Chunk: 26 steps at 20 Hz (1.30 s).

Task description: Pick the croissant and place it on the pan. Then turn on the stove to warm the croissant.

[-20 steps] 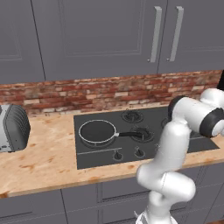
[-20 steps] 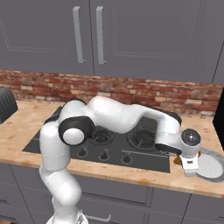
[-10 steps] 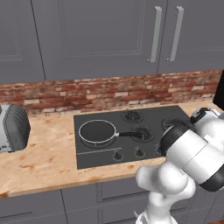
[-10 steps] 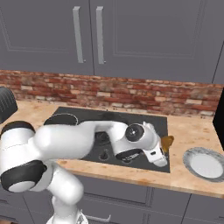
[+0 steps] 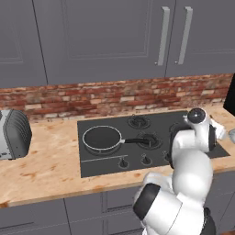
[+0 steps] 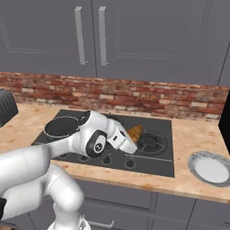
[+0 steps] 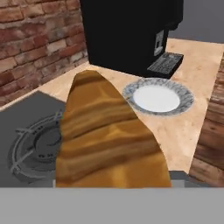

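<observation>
While held over the stove (image 6: pixel 152 148), croissant (image 6: pixel 134 132) in hand (image 6: pixel 130 142), pan (image 5: pixel 102 138) empty

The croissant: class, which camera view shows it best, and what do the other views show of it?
The hand view: the croissant looms large, its golden layers plain. In the right base view it is a small brown tip at the gripper, over the stove. The left base view adds nothing on it.

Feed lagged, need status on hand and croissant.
Hand shut on croissant, above stove. Pan empty, not yet reached. Nothing between.
</observation>
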Available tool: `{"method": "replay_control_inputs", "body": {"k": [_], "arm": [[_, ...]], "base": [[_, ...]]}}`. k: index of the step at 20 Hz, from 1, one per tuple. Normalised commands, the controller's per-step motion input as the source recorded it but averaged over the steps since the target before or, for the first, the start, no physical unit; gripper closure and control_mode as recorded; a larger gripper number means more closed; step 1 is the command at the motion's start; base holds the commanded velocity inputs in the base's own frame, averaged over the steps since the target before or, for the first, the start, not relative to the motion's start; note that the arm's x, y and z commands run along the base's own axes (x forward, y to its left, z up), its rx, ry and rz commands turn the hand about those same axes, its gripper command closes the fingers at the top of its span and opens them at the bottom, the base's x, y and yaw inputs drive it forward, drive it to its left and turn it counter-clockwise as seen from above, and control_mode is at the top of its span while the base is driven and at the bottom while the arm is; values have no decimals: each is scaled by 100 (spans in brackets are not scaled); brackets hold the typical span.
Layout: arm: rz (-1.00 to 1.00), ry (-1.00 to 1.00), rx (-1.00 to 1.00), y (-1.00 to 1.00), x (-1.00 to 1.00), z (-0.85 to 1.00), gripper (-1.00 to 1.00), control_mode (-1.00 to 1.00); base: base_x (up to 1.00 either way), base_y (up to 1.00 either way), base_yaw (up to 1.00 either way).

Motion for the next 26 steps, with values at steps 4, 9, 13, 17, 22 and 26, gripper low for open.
{"method": "replay_control_inputs", "body": {"k": [4,9,13,17,22,26], "arm": [[35,51,-7,77,0,98,100,-100],[36,54,0,50,0,81,100,-100],[28,37,-2,53,0,31,100,-100],[12,1,-2,64,-3,0,100,-100],[17,-4,0,85,0,0,100,-100],[19,0,0,83,0,-1,100,-100]], "base": [[0,0,0],[0,0,0],[0,0,0],[0,0,0],[0,0,0],[0,0,0]]}}
